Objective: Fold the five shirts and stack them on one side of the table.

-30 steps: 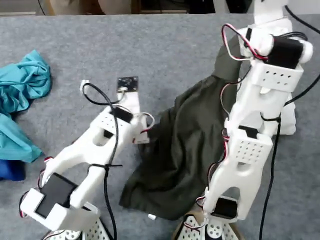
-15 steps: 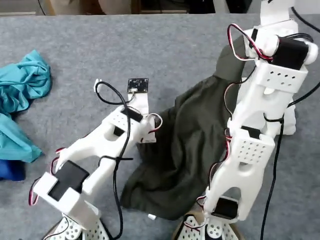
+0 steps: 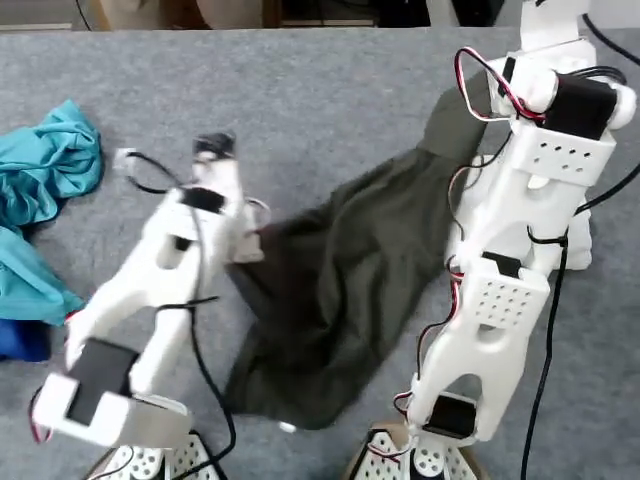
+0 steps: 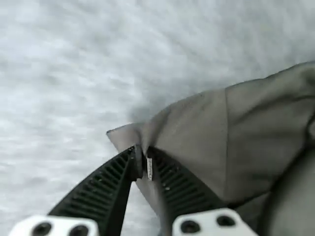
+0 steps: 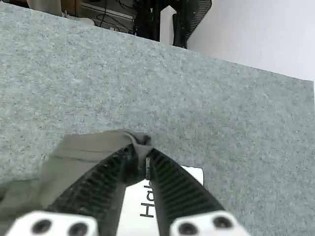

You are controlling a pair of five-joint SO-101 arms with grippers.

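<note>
Olive-green fabric, dark: one short-sleeved shirt (image 3: 350, 290) lies drawn out slantwise over the grey felt table top (image 3: 330, 90), spanning the gap between the two arms.

Left gripper (image 4: 142, 163): jaws narrow, pinched on a folded corner of the shirt. A small flap of cloth pokes out just past the tips; the rest of the cloth runs away from the jaws in one broad sheet. In the high view this corner sits mid-table at the shirt's left edge.

Right gripper (image 5: 146, 162): jaws likewise closed down, holding a bunched corner of the same shirt. The cloth hangs off to one side of the fingers. In the high view the shirt's far end runs up under the right arm's wrist.

Crumpled teal shirt (image 3: 50, 170) at the table's left edge, well apart from the olive one. A dark blue cloth (image 3: 20, 340) lies just beside it.
</note>
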